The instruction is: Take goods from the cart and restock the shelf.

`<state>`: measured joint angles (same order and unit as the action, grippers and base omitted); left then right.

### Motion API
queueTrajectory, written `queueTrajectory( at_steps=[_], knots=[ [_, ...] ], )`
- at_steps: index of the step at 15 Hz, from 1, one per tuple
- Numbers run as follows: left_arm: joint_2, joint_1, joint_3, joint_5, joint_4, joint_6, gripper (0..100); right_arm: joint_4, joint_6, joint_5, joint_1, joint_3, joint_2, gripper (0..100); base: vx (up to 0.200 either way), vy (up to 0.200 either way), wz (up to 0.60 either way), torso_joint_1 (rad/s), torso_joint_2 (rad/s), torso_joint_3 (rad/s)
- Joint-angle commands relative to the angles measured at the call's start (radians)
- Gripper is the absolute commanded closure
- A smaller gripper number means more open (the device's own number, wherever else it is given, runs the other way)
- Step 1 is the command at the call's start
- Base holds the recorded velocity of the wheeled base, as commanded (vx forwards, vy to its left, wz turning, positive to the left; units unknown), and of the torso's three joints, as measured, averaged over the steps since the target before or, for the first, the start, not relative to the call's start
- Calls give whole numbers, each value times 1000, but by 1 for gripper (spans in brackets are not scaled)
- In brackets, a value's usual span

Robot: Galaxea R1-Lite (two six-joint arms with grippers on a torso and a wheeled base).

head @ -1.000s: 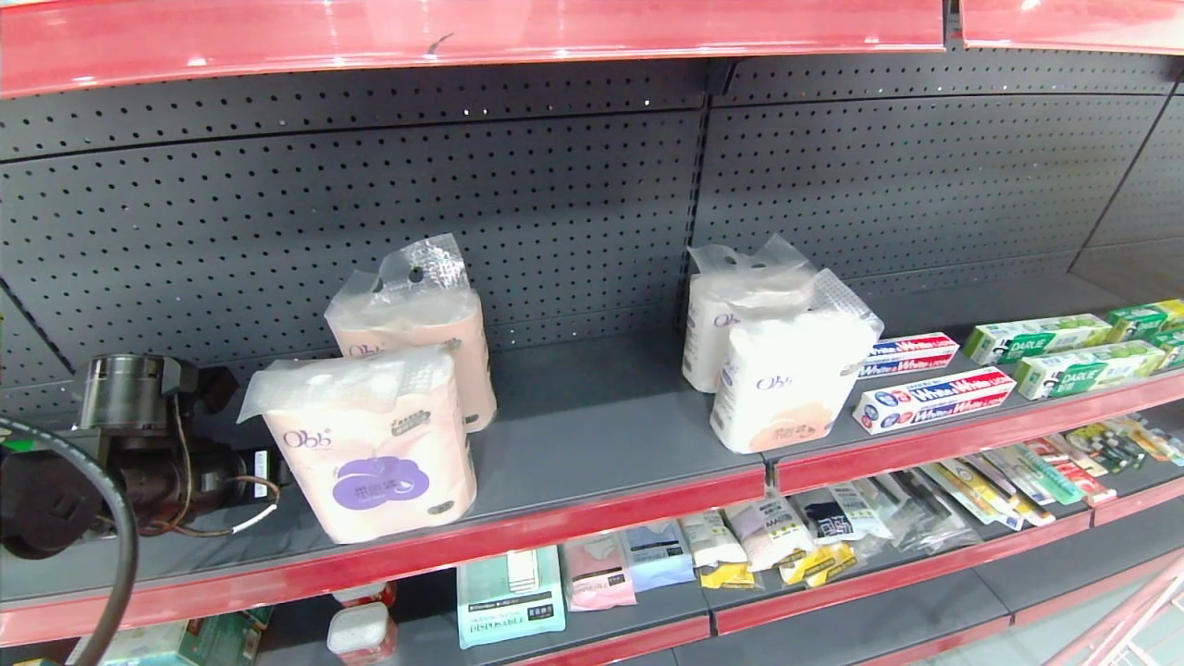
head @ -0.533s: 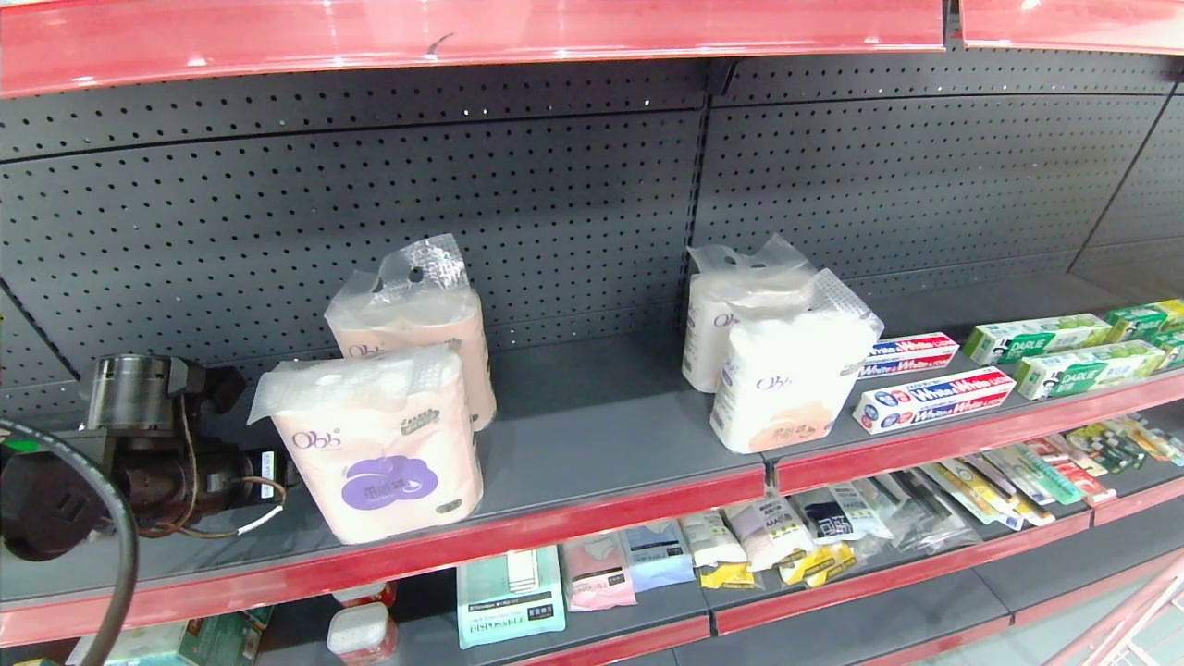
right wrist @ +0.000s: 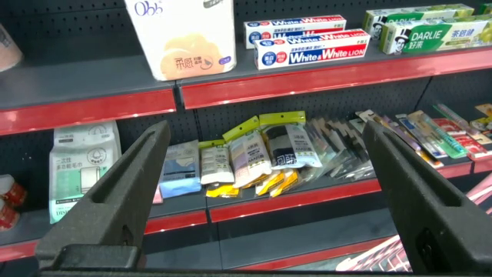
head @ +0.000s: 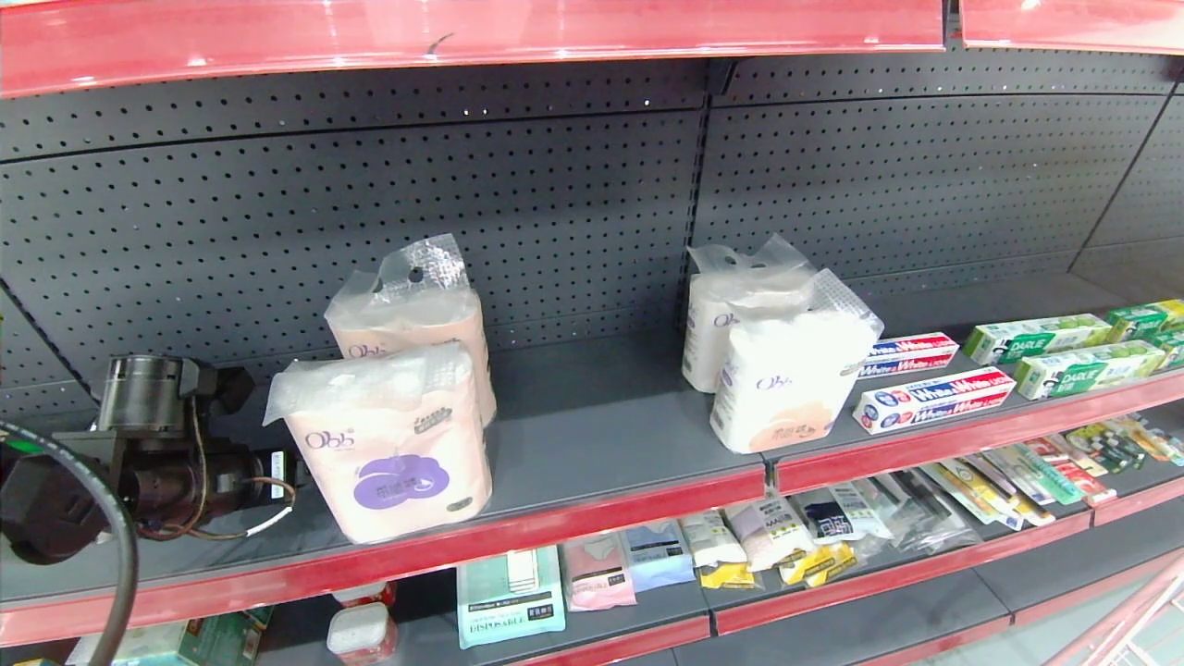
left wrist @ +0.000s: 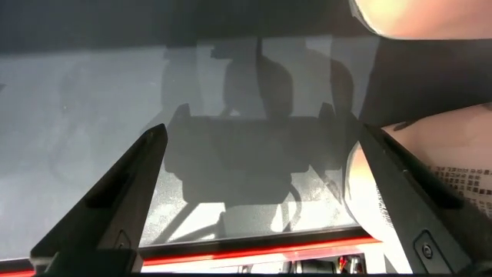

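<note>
The left end effector (left wrist: 261, 132) is released, its fingers spread wide over the grey shelf (head: 592, 421). One finger lies alongside the purple-labelled toilet roll pack (head: 388, 444), which stands upright at the shelf's front lip. Just behind that pack stands a second pack (head: 416, 319). Well to its right are two more packs (head: 786, 388) and the toothpaste boxes (head: 934, 398). The right end effector (right wrist: 265, 127) is also released and faces sachets (right wrist: 254, 158) one level below.

Half-hidden rear tissue pack (head: 416, 314) behind front pack (head: 393, 453), green boxes (head: 1144, 321) cropped at edge
</note>
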<state>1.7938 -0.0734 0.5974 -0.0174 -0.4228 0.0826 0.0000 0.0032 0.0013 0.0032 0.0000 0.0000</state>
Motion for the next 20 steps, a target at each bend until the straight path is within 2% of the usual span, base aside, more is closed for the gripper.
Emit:
queueTrajectory(
  at_steps=[1, 20],
  knots=[
    [-4, 0, -1, 1, -1, 0, 0, 0, 0, 0, 0, 0, 2, 0, 0, 0, 0, 0, 0, 0],
    [-28, 0, -28, 2, 4, 2, 0, 0, 0, 0, 0, 0, 2, 0, 0, 0, 0, 0, 0, 0]
  ],
)
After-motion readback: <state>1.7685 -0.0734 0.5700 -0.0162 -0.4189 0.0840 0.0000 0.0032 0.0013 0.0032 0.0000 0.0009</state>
